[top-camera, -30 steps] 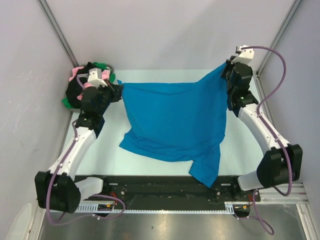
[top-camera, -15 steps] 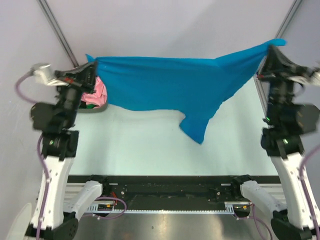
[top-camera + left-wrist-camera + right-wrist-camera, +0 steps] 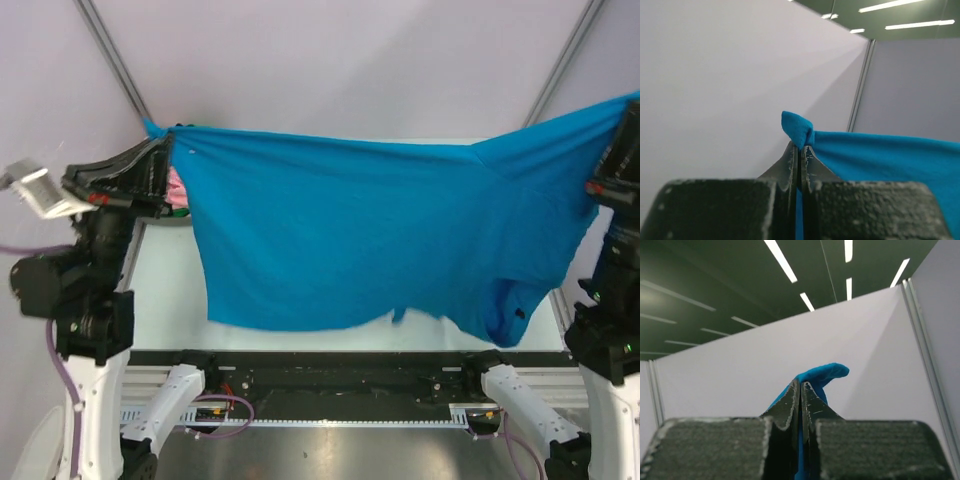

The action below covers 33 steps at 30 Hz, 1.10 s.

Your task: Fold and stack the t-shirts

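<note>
Top external view: a bright blue cotton t-shirt (image 3: 380,230) hangs spread wide in the air above the pale, smooth counter (image 3: 160,285), held up by two corners between the arms. At the left, the left jaws are clenched on the shirt's upper left corner, and a small tuft of fabric pokes out beyond them. Just behind that corner a scrap of pink cloth (image 3: 178,187) shows, mostly hidden.

The shirt's top edge runs almost straight across, dipping slightly in the middle. Its lower edge is wavy and uneven, and a bunched, puckered sleeve droops lowest at the lower right. The cloth is matte and soft, with shallow creases fanning from the right corner.

At the far right, the right jaws sit at the frame edge, partly covered by the shirt. The left wrist view shows ribbed dark jaws pressed flat on a rounded blue fold (image 3: 797,129). The right wrist view shows the same: jaws pinched together on a curled blue tip (image 3: 822,374).
</note>
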Each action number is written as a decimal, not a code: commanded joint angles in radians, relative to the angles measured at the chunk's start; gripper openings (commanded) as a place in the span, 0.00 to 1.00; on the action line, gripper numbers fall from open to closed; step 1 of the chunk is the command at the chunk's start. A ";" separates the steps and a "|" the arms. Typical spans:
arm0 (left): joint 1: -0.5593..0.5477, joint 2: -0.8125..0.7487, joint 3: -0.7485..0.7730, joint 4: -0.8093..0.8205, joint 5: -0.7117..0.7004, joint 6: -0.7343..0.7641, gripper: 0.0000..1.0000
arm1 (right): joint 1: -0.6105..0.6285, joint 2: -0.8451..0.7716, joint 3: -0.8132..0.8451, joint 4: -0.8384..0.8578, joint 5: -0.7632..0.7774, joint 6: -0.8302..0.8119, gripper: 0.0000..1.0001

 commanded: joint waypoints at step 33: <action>0.019 1.362 0.285 -0.172 -0.339 0.097 0.00 | -0.126 1.584 0.413 -0.056 0.133 0.135 0.00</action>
